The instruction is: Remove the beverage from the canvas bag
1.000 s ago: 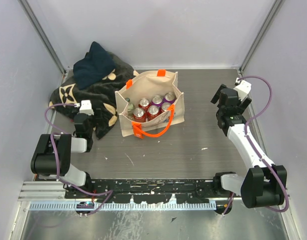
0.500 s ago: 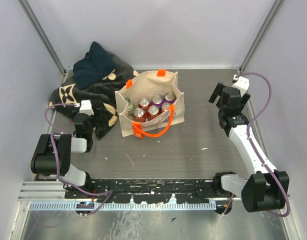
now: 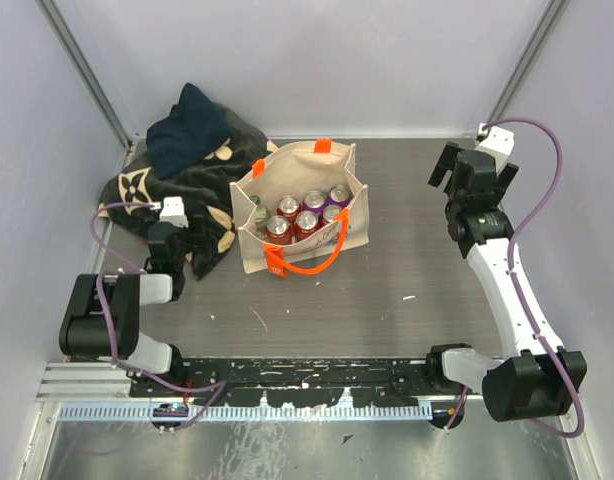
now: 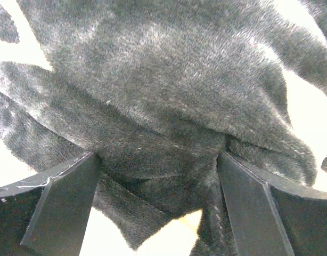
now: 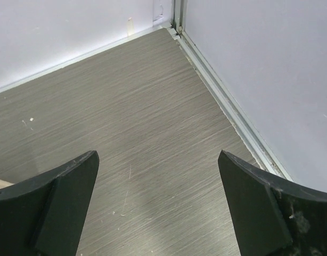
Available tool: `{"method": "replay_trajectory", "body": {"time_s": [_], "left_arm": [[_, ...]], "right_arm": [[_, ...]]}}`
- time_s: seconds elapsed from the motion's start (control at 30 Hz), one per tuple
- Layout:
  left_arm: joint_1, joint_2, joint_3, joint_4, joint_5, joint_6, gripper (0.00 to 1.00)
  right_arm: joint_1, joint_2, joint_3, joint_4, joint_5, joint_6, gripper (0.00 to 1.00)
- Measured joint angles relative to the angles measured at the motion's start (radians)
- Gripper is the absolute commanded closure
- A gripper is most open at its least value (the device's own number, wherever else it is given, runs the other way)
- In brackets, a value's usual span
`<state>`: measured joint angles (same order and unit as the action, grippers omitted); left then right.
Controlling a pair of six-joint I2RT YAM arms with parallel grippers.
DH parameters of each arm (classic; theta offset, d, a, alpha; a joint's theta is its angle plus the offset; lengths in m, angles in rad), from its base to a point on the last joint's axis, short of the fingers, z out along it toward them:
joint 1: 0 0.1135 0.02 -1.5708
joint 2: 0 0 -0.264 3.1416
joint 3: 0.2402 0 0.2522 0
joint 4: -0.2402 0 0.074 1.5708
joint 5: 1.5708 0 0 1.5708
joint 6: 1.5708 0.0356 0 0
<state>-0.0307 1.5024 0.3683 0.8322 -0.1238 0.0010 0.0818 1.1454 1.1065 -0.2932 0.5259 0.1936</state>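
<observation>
Table (image 3: 407,300): dark wood-grain top.
Blanket (image 3: 207,185): dark plush, cream flower motifs, far left.
Canvas bag (image 3: 292,165): upright at centre, mouth open; side print unreadable.
Beverage cans (image 3: 307,220): upright inside the bag; labels unreadable.
Left gripper (image 4: 158,176): fingers spread over the blanket, left of the bag.
Right gripper (image 5: 158,176): fingers spread over bare table, well right of the bag.

Right gripper (image 3: 474,172): I've raised it higher above the bench, near the right edge. Right arm (image 3: 502,285): now stretched straighter along that edge. Cable (image 3: 553,150): swung outward.
</observation>
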Motion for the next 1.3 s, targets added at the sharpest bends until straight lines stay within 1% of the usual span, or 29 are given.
{"method": "replay_trajectory", "body": {"time_s": [0.07, 0.2, 0.33, 0.47, 0.57, 0.7, 0.8, 0.93, 1.0, 1.07, 1.17, 1.23, 1.3], "left_arm": [[-0.003, -0.034, 0.027, -0.082, 0.002, -0.001, 0.02], [-0.017, -0.111, 0.106, -0.253, 0.002, -0.006, 0.02], [-0.034, -0.214, 0.160, -0.359, 0.002, -0.020, 0.02], [-0.043, -0.351, 0.227, -0.453, -0.002, -0.038, 0.02], [-0.044, -0.435, 0.284, -0.507, -0.003, -0.040, 0.02], [-0.045, -0.510, 0.366, -0.600, 0.022, -0.049, 0.02], [-0.047, -0.542, 0.404, -0.650, 0.061, -0.076, 0.02], [-0.066, -0.546, 0.443, -0.728, 0.111, -0.134, 0.02], [-0.102, -0.541, 0.454, -0.751, 0.125, -0.159, 0.02], [-0.169, -0.526, 0.476, -0.783, 0.119, -0.163, 0.02], [-0.321, -0.463, 0.560, -0.852, 0.086, -0.152, 0.02], [-0.394, -0.416, 0.613, -0.883, 0.071, -0.143, 0.02], [-0.425, -0.386, 0.638, -0.898, 0.058, -0.143, 0.02]], "right_arm": [[0.001, -0.006, -0.005, 0.002, -0.012, -0.018, 0.00], [0.002, -0.058, -0.075, 0.047, -0.057, -0.038, 0.00], [0.002, -0.102, -0.103, 0.082, -0.082, -0.034, 0.00], [0.002, -0.113, -0.103, 0.143, -0.141, -0.034, 0.00], [0.002, -0.102, -0.098, 0.161, -0.190, -0.033, 0.00], [0.002, -0.047, -0.056, 0.166, -0.266, -0.029, 0.00], [0.012, 0.002, -0.019, 0.168, -0.314, -0.023, 0.02], [0.083, 0.041, 0.019, 0.163, -0.319, -0.041, 0.04], [0.139, 0.058, 0.050, 0.158, -0.301, -0.064, 0.07], [0.191, 0.064, 0.073, 0.158, -0.280, -0.089, 0.11], [0.254, 0.066, 0.102, 0.160, -0.256, -0.126, 0.20], [0.278, 0.073, 0.124, 0.165, -0.247, -0.147, 0.26], [0.288, 0.094, 0.164, 0.168, -0.240, -0.168, 0.32]]}}
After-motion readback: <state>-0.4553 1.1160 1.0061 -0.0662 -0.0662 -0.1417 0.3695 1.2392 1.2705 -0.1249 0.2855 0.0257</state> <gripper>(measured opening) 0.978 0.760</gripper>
